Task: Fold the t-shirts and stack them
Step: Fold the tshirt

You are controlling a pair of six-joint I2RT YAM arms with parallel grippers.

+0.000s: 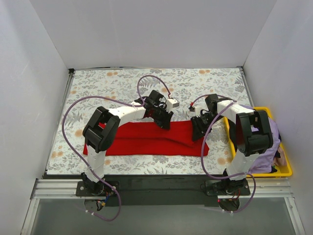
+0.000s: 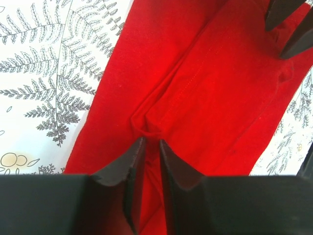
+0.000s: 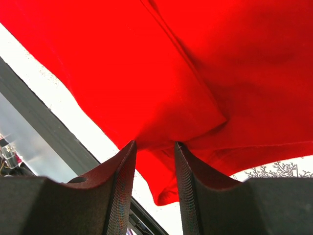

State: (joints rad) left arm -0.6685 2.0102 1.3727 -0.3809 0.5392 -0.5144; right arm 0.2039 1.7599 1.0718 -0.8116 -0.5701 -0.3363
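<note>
The red t-shirt (image 1: 142,139) lies as a long folded strip across the front of the table. My left gripper (image 1: 164,122) is at the strip's back edge, near the middle. In the left wrist view it (image 2: 151,139) is shut on a small pinch of the red t-shirt (image 2: 220,88). My right gripper (image 1: 198,132) is at the strip's right end. In the right wrist view it (image 3: 155,143) is part open around a thick fold of the red t-shirt (image 3: 122,63), with a corner hanging below. The lilac t-shirt (image 1: 264,161) lies in the yellow bin, mostly hidden by my right arm.
The yellow plastic bin (image 1: 288,169) stands at the table's right front corner. The table has a floral cloth (image 1: 112,83), and white walls close it in at the back and both sides. The dark front rail (image 1: 156,186) holds the arm bases.
</note>
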